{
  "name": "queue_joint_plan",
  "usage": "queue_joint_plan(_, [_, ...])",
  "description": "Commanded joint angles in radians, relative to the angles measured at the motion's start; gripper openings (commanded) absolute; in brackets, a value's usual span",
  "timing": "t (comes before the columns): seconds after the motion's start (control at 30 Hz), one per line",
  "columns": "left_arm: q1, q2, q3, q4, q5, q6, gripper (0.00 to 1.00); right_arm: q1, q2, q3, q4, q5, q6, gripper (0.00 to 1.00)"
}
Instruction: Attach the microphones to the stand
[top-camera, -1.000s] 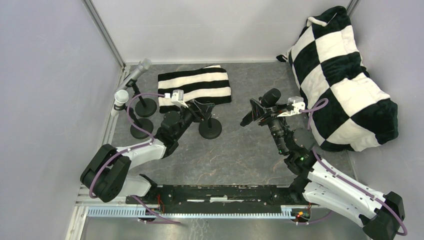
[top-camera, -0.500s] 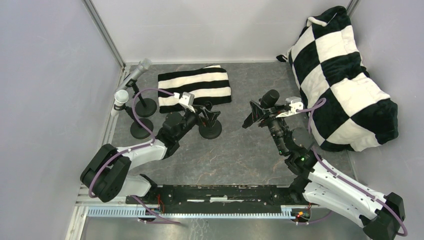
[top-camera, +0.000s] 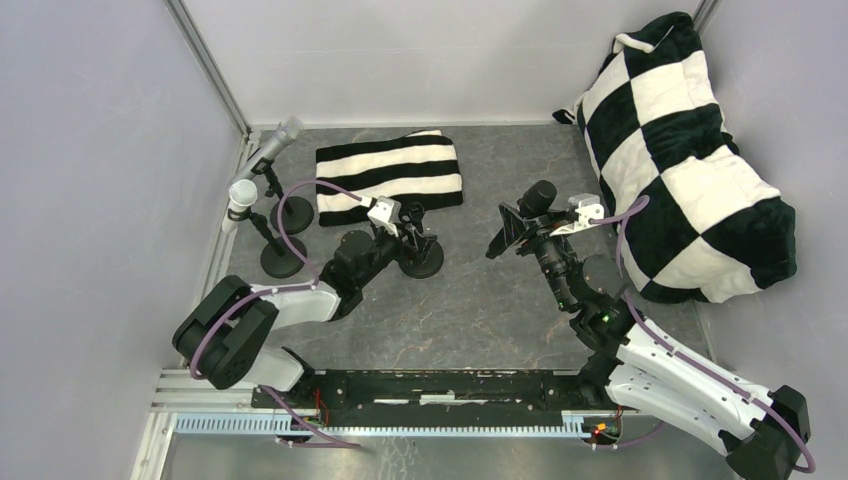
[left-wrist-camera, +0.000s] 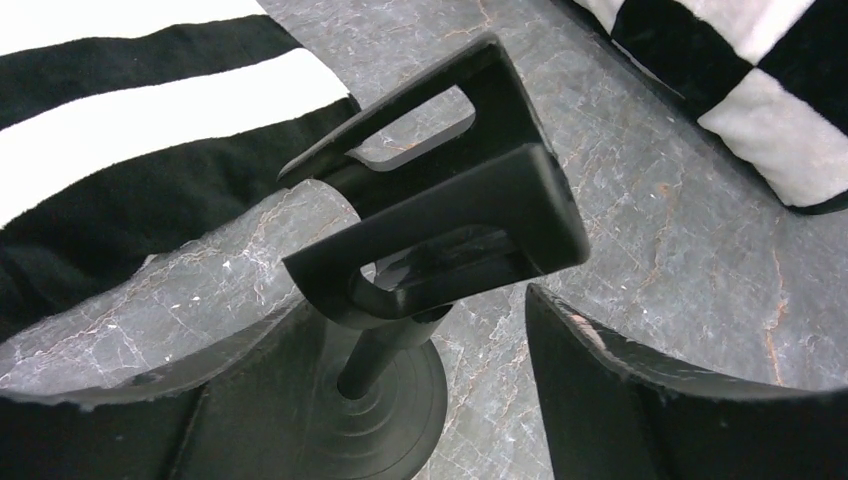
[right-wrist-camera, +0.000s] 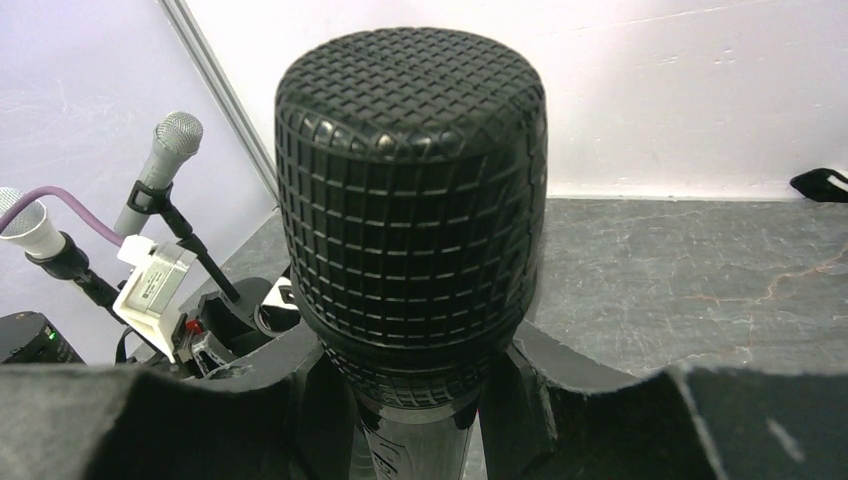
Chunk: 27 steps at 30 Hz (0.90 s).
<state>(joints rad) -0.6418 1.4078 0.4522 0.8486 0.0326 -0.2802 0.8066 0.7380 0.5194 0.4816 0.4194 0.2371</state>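
Observation:
A silver-grey microphone (top-camera: 276, 142) and a white microphone (top-camera: 240, 198) sit clipped in two stands at the far left, also in the right wrist view as the silver-grey one (right-wrist-camera: 166, 158) and the white one (right-wrist-camera: 24, 224). A third stand (top-camera: 421, 258) holds no microphone. Its clip (left-wrist-camera: 440, 215) and pole (left-wrist-camera: 385, 350) fill the left wrist view. My left gripper (top-camera: 407, 237) is open, with a finger on each side of the pole and a gap on the right side. My right gripper (top-camera: 521, 226) is shut on the black microphone (right-wrist-camera: 410, 190), just below its mesh head, held above the table right of that stand.
A black-and-white striped cloth (top-camera: 390, 173) lies behind the third stand. A large checkered cushion (top-camera: 690, 160) fills the back right corner. Grey walls close the left, back and right sides.
My left gripper has turned, dropped lower beside the third stand, and opened wider around its pole. My right gripper with the black microphone has barely moved.

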Motion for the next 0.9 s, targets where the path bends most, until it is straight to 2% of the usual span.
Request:
queue_joint_plan(0.0, [-0.004, 0.037, -0.002, 0.119, -0.008, 0.035, 0.73, -0.003, -0.014, 0.034, 0.016, -0.011, -0.015, 0.0])
queue_joint_plan(0.1, [-0.004, 0.06, -0.004, 0.168, 0.001, 0.011, 0.69, -0.003, -0.015, 0.036, 0.011, -0.013, -0.015, 0.0])
queue_joint_plan(0.33, [-0.006, 0.086, 0.004, 0.232, -0.004, -0.028, 0.68, -0.002, -0.012, 0.034, 0.012, -0.017, -0.014, 0.0])
queue_joint_plan(0.67, [-0.006, 0.114, 0.027, 0.237, -0.002, -0.036, 0.4, -0.004, -0.011, 0.028, 0.03, -0.021, -0.023, 0.0])
queue_joint_plan(0.73, [-0.006, 0.115, 0.032, 0.231, 0.009, -0.037, 0.31, -0.002, -0.017, 0.012, 0.066, -0.032, -0.045, 0.0])
queue_joint_plan(0.87, [-0.006, 0.109, 0.035, 0.221, 0.023, -0.039, 0.19, -0.004, -0.031, -0.053, 0.208, -0.059, -0.1, 0.0])
